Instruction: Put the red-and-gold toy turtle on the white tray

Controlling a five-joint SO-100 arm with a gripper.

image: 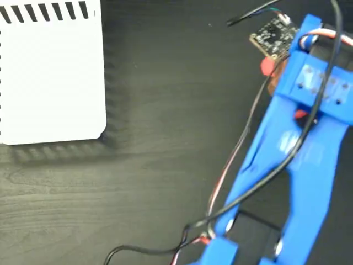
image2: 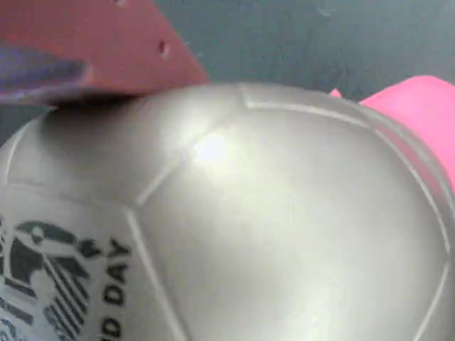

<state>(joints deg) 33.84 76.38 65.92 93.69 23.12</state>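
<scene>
The red-and-gold toy turtle (image2: 270, 213) fills the wrist view: a domed shiny shell with black print at lower left and a pink-red limb (image2: 419, 106) at right. One finger (image2: 92, 50) lies against the shell's upper left edge; the other finger is out of view. In the fixed view my blue gripper (image: 284, 77) hovers over the turtle at upper right, so only red bits of the turtle (image: 266, 67) peek out beside it. The white tray (image: 52, 77), with black slanted stripes along its top edge, lies at upper left, far from the gripper.
The blue arm (image: 292, 165) runs from the bottom right up to the gripper, with black and red cables (image: 242, 149) hanging along it. A small circuit board (image: 271, 36) sits at the gripper's tip. Dark wood table (image: 165, 138) lies between arm and tray.
</scene>
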